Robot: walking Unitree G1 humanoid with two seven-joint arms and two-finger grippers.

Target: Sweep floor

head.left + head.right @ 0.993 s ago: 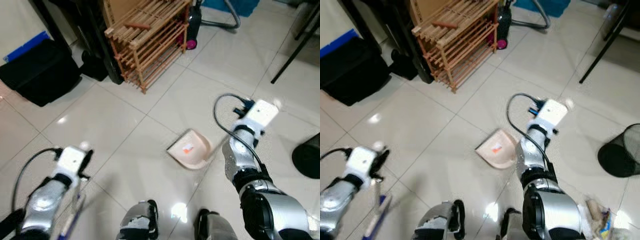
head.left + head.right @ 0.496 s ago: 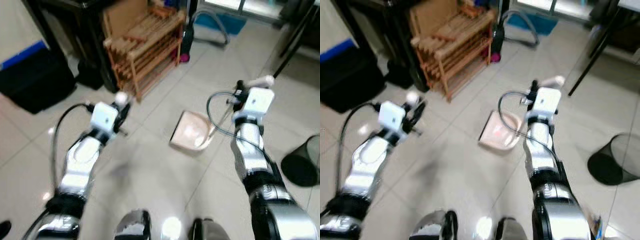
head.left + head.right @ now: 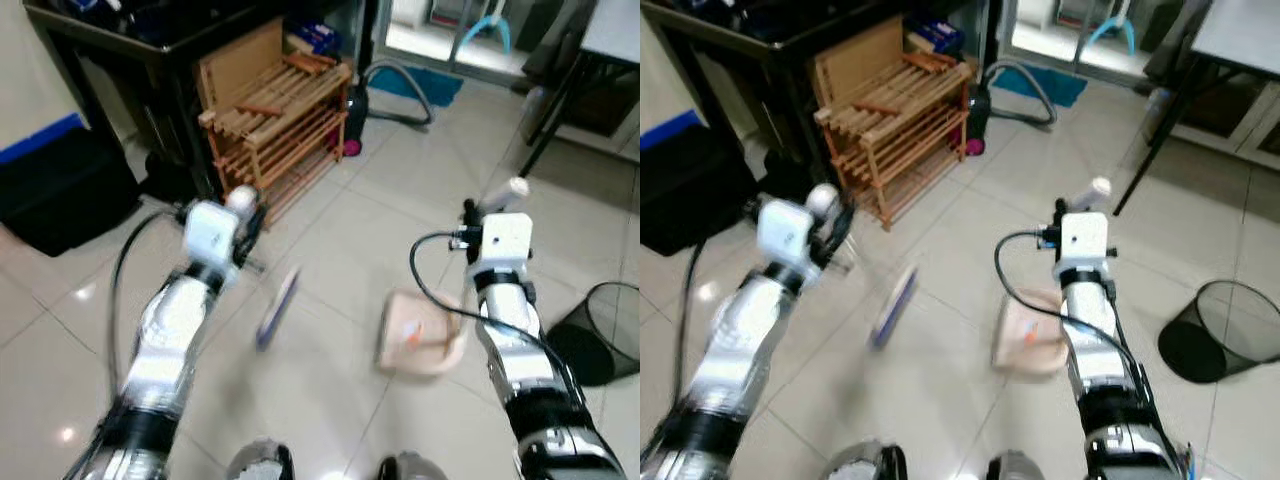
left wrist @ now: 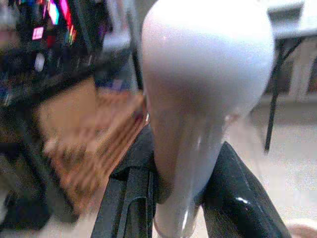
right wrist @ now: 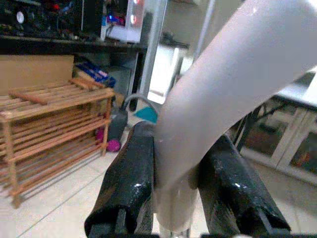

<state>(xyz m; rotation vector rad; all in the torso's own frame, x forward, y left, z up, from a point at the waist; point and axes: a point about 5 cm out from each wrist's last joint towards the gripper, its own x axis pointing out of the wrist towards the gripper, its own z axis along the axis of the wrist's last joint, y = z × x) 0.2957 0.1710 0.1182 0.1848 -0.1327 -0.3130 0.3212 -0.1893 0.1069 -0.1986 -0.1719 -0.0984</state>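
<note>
White broom handle (image 4: 208,99) pinched by left end effector (image 4: 173,198); dustpan (image 3: 418,335) at 3 o'clock of brush (image 3: 277,306), its handle (image 5: 233,89) clamped by right end effector (image 5: 173,193).

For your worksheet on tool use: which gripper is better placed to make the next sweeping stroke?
Left. The left gripper grips the white broom handle, blue-edged broom head low; the right gripper holds the beige plastic dustpan.

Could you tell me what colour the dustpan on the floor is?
The plastic dustpan is pale pink; the left eye view shows it best.
</note>
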